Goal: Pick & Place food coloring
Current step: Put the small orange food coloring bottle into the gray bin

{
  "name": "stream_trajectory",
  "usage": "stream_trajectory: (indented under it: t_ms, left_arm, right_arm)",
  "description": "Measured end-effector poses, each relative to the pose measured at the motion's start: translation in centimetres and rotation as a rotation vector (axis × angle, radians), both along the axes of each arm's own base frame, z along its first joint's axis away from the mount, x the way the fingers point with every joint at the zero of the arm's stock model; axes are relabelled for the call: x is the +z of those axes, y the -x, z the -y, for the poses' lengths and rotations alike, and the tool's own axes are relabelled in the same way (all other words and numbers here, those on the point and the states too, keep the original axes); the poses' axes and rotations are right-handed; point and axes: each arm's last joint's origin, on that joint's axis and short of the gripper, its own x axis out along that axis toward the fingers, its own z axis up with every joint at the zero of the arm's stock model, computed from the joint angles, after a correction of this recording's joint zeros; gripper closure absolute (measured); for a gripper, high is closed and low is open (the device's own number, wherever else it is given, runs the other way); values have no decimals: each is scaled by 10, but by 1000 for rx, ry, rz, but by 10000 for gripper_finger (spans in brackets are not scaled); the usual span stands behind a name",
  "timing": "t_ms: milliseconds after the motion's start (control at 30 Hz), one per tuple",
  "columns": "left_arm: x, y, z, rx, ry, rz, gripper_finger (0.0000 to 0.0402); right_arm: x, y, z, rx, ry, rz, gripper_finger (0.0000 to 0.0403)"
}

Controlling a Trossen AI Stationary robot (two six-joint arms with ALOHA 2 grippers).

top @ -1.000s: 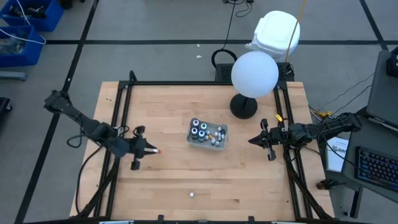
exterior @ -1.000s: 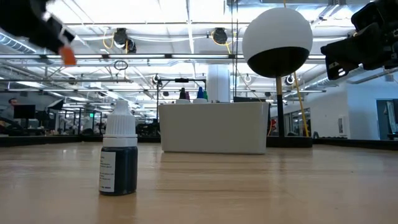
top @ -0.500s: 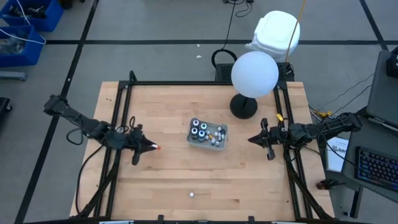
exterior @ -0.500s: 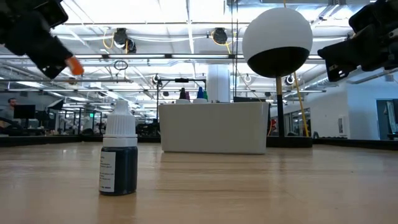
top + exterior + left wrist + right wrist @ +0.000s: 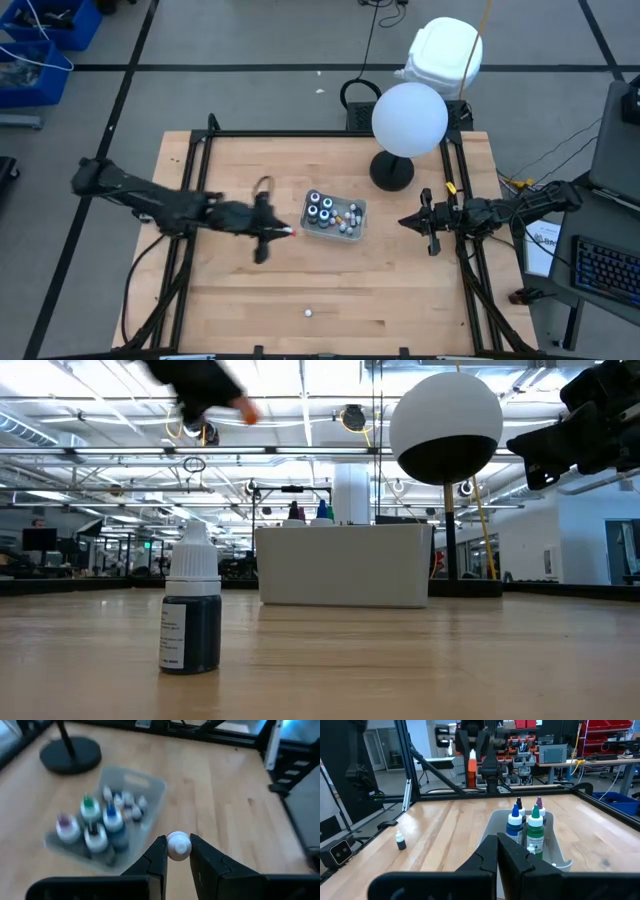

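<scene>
left gripper (image 5: 178, 851) clamping orange bottle (image 5: 471, 766), near tray (image 5: 310, 225)

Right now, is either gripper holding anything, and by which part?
The left gripper pinches a small food coloring bottle by its white cap, which faces the wrist camera, just short of the tray. The right gripper holds nothing, fingers together.

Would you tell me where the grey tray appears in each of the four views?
High view: grey tray mid-table.
Low view: pale box, centre background.
Left wrist view: beyond the left gripper holding a small bottle.
Right wrist view: just past the right gripper.
Shared landmark: the coloured bottles standing in it.
</scene>
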Motion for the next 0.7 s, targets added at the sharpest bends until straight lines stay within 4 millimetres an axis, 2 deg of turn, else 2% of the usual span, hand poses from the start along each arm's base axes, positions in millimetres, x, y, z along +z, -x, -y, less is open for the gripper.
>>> stream_trajectory:
  t_ms: [133, 267, 367, 467, 567, 700]
  left_arm:
    - [29, -62, -8, -32, -102, -61, 339]
    - [36, -122, -25, -72, -178, -148, 339]
    - [27, -161, -42, -87, -189, -211, 339]
    - [8, -193, -60, -102, -176, -278, 339]
    - [-10, -215, -75, -108, -158, -338, 339]
    - [-27, -232, -91, -96, -159, -391, 339]
  right_arm:
    - [0, 0, 0, 0, -1, 3, 403]
    - [1, 0, 0, 0, -3, 10, 403]
    - [1, 0, 0, 0, -3, 12, 403]
    - [1, 0, 0, 0, -3, 11, 403]
    - [1, 0, 0, 1, -2, 8, 403]
    - [0, 0, 0, 4, 0, 0, 403]
